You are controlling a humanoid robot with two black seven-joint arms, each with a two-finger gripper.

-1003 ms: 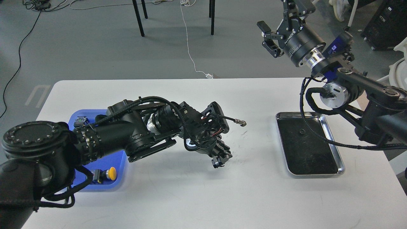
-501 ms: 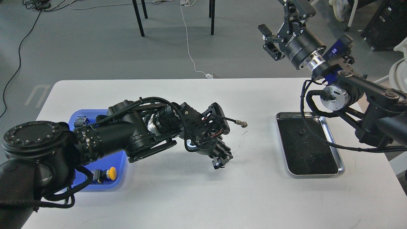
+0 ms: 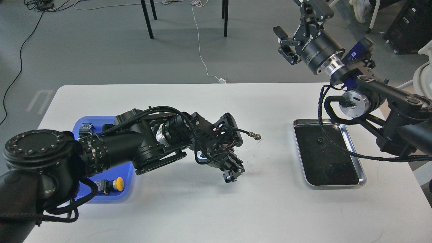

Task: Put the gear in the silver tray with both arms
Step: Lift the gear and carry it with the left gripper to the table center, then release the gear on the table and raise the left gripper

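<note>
A small black gear (image 3: 319,141) lies on the dark bottom of the silver tray (image 3: 362,172), in its far half, at the table's right. My right gripper (image 3: 295,22) is raised high above the table's far edge, well beyond the tray, open and empty; its upper finger runs off the top of the view. My left gripper (image 3: 232,172) hangs low over the middle of the table, pointing down, well left of the tray. It is dark and small, and its fingers cannot be told apart.
A blue plastic tray (image 3: 125,189) sits at the left under my left arm, with a yellow-capped button part (image 3: 117,184) and a dark connector (image 3: 86,129) in it. A loose cable end with a metal plug (image 3: 257,136) sticks out from my left wrist. Chair legs stand beyond the table.
My left gripper has shifted slightly left and down toward the table. My right gripper has barely moved. The gear stays in the tray.
</note>
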